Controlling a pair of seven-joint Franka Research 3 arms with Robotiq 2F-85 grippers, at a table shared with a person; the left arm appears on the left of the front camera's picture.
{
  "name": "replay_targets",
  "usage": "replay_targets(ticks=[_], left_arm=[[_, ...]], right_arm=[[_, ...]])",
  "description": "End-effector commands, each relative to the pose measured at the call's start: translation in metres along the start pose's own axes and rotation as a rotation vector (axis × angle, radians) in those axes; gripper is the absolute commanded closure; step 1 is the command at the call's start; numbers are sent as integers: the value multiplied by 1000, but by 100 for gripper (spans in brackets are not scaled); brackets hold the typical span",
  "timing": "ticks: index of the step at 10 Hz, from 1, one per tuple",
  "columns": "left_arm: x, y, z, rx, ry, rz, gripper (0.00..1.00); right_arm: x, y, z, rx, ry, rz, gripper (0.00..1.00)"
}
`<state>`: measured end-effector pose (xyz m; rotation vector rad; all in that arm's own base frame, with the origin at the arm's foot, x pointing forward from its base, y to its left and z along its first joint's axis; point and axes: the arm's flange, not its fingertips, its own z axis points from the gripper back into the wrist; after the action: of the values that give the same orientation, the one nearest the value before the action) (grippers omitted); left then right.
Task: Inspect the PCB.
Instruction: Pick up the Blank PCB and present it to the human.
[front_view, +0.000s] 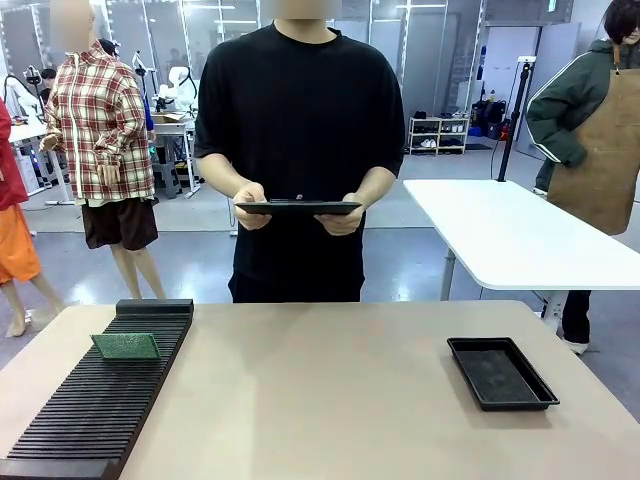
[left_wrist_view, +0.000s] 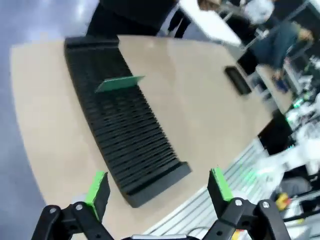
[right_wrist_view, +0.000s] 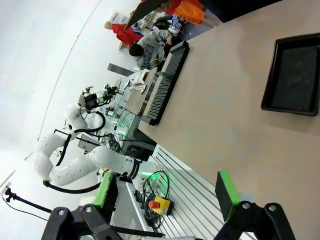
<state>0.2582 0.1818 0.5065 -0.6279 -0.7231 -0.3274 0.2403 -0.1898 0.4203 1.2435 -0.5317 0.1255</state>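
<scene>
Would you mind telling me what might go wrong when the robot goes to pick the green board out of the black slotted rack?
1. The thin pale green PCB stands on edge in one slot of the black ribbed rack; the open left gripper may snag neighbouring ribs or grip it askew.
2. It sits near the rack's far end, towards the person holding a dark flat board, so a reach might crowd them.

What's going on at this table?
The robot is handling nothing yet: its left gripper and right gripper are open and empty. A pale green PCB stands in a slotted black rack on the robot's left; a black tray lies on its right. The person opposite holds a dark flat board in both hands.
</scene>
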Motion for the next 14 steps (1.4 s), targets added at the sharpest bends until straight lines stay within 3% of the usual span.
replay_targets(ticks=[1,3,7,10,11,12,14], left_arm=[[52,-29,-38,150,209,-296,0],[101,-57,-110,282,430,-562,0],[110,-78,-219,313,667,-934,0],[102,-78,-224,249,701,-945,0],[96,-83,-212,206,694,-877,0],[100,-76,-236,264,709,-952,0],[100,-76,-236,264,709,-952,0]], right_arm=[[0,1,2,5,0,16,0],[0,1,2,5,0,16,0],[0,1,2,5,0,16,0],[0,1,2,5,0,16,0],[0,1,2,5,0,16,0],[0,1,2,5,0,16,0],[0,1,2,5,0,16,0]])
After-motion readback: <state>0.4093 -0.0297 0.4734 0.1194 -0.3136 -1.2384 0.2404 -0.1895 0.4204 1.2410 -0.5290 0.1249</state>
